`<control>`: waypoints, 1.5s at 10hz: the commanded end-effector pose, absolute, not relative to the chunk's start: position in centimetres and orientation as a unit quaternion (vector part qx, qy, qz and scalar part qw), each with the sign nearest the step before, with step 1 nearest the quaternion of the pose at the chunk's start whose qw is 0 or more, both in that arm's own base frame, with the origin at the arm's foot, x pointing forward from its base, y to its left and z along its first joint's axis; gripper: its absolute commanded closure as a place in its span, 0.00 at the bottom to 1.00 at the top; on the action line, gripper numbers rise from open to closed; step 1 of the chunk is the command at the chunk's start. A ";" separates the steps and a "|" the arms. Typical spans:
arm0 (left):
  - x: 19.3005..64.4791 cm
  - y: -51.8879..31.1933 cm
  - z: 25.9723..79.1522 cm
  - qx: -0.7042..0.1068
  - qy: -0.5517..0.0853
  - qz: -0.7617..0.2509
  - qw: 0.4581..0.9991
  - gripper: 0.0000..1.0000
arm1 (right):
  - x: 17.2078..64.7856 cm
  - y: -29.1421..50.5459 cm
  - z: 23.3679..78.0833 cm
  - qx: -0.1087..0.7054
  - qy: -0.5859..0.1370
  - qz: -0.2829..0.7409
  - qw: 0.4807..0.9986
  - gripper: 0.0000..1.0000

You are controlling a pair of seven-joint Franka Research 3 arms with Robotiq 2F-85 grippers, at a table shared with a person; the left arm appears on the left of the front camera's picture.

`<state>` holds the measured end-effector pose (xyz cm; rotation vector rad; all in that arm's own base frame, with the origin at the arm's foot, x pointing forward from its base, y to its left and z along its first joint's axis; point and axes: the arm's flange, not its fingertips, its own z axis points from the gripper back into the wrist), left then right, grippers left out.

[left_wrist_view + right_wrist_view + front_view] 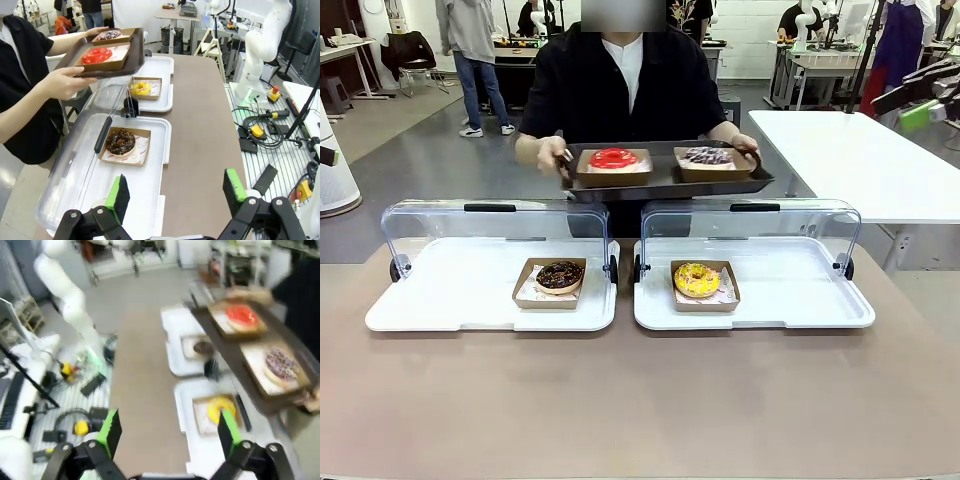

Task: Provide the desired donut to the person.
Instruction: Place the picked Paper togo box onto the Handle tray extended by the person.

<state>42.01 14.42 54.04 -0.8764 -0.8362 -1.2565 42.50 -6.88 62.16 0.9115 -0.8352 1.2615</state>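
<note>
A long brown table [640, 400] spans the near side, and across it stands the person [620, 85] in a black short-sleeved top over a white collar, holding a dark tray [665, 185] level above the table's far edge with one hand [548, 152] at its left end and the other hand [744, 145] at its right end. On the table lie two white display trays side by side, each with a clear domed lid tipped back on its far side: the left white tray [440, 300] and the right white tray [800, 300], nearly touching at the middle. On the dark tray sit two brown paper boats, one with a red-glazed donut [613, 158] on the left and one with a donut with dark sprinkles [707, 156] on the right. The left white tray holds a chocolate donut [559, 276] in its own paper boat near the tray's inner edge, and the right white tray holds a yellow donut [696, 280] in a boat likewise near its inner edge. In the left wrist view the left gripper [175, 192] hangs above the near end of the left white tray with its green-padded fingers spread wide and nothing between them. In the blurred right wrist view the right gripper [167, 432] is also spread wide and empty, hovering above the table beside the yellow donut's tray.
</note>
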 end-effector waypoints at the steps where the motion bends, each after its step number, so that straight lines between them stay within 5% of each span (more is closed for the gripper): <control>1: 41.9 14.4 54.1 -0.385 -0.369 -0.551 0.642 0.02 | 45.5 -10.3 60.9 0.428 -0.381 0.547 0.610 0.00; 5: 41.9 14.4 54.1 -0.385 -0.369 -0.551 0.642 0.02 | 47.2 -14.6 56.2 0.343 -0.417 0.495 0.681 0.00; 15: 41.9 14.4 54.1 -0.385 -0.369 -0.551 0.642 0.02 | 47.6 -16.4 55.4 0.349 -0.415 0.484 0.687 0.00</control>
